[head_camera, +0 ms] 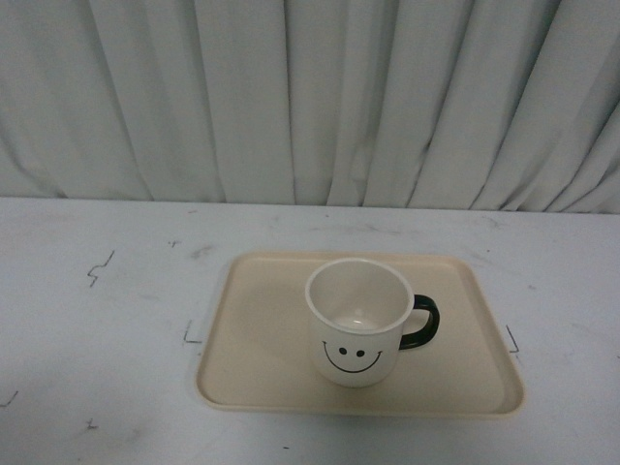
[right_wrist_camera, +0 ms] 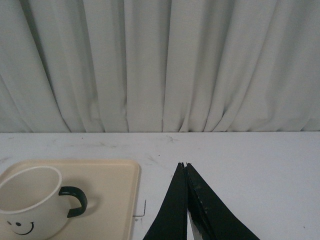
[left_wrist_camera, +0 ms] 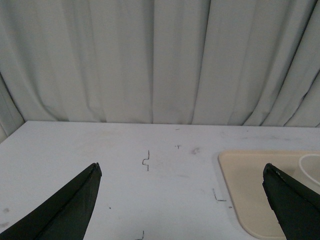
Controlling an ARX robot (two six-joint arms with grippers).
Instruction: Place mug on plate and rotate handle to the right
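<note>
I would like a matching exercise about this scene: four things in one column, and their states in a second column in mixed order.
1. mug
2. handle
3. left hand
4. right hand

A. shut, holding nothing
B. points to the right
C. upright on the plate
D. open, above the bare table

Pairs: 1-C, 2-B, 3-D, 4-A

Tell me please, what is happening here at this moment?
Nothing is being held now. The mug stands upright on the plate, its handle pointing to the robot's right. The left gripper is open over the table beside the plate. The right gripper is shut and empty, apart from the mug.
</note>
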